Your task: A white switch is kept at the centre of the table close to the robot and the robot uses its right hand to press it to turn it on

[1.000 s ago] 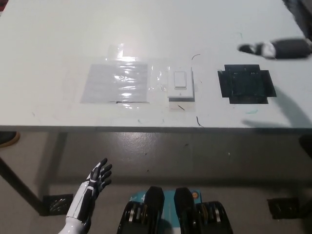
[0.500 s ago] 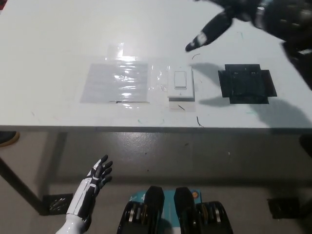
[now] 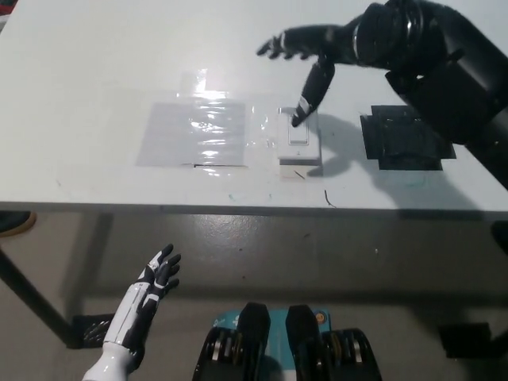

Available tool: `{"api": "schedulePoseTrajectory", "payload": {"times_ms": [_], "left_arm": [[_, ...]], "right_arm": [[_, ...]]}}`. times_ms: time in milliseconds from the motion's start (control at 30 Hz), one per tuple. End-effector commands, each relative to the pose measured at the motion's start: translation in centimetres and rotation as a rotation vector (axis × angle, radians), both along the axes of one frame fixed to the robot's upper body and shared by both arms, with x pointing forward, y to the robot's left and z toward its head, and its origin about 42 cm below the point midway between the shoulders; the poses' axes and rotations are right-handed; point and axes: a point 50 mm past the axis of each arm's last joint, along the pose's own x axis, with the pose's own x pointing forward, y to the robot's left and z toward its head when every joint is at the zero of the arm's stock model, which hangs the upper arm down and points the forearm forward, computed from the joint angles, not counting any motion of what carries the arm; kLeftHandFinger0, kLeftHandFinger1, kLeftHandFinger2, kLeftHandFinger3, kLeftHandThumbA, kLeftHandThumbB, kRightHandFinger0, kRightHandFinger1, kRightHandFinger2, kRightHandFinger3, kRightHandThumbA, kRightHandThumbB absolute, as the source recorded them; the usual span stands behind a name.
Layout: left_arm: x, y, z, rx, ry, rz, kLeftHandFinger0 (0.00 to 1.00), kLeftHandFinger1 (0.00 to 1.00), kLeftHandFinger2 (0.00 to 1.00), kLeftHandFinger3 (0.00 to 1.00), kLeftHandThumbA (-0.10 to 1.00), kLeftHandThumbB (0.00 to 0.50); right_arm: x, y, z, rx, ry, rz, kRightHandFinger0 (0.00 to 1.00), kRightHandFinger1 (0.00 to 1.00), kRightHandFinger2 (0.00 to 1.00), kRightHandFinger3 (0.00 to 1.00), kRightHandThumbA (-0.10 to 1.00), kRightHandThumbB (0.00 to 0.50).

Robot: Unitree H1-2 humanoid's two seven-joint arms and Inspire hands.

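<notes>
I see my black right hand [image 3: 317,55], fingers spread, one fingertip [image 3: 298,117] above the white rectangular wall switch [image 3: 298,136] at the table's near centre — white left hand [image 3: 159,274] open, low beside the grey table [image 3: 95,71].

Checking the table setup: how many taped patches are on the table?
2: a clear shiny plastic-tape patch left of the white wall switch, and a black tape square right of it, partly under the black right arm.

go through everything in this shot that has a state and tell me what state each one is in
White switch: flat on the table; on or off not readable.
Right hand: open, one fingertip in the air above the switch.
Left hand: open, holding nothing, below the table edge.
Clear plastic sheet: lying flat, taped.
Black square: flat, untouched.
</notes>
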Motion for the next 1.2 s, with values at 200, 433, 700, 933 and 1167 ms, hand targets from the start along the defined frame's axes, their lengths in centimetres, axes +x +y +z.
{"api": "schedulePoseTrajectory", "payload": {"times_ms": [200,433,700,933,1167], "left_arm": [[0.5,0.0,1.4,0.01,-0.061,-0.014,1.0,1.0,1.0,1.0,0.89,0.075],[0.6,0.1,1.5,0.02,-0.067,-0.016,1.0,1.0,1.0,1.0,0.88,0.076],[0.8,0.1,1.6,0.025,-0.067,-0.016,1.0,1.0,1.0,1.0,0.87,0.072],[0.8,0.0,1.6,0.029,-0.068,-0.013,1.0,1.0,1.0,1.0,0.86,0.076],[0.8,0.0,1.6,0.022,-0.064,-0.011,1.0,1.0,1.0,1.0,0.86,0.058]], "right_arm": [[0.2,1.1,0.3,-0.054,-0.032,0.002,1.0,1.0,1.0,1.0,1.0,0.29],[0.5,0.9,-1.4,-0.128,-0.054,0.008,1.0,1.0,1.0,1.0,1.0,0.299],[0.5,1.3,-3.0,-0.14,-0.015,0.036,1.0,1.0,1.0,1.0,1.0,0.304],[0.7,1.1,-5.1,-0.157,0.02,0.041,1.0,1.0,1.0,1.0,1.0,0.329],[0.3,1.0,-6.1,-0.15,0.047,0.046,1.0,1.0,1.0,1.0,1.0,0.304]]}}
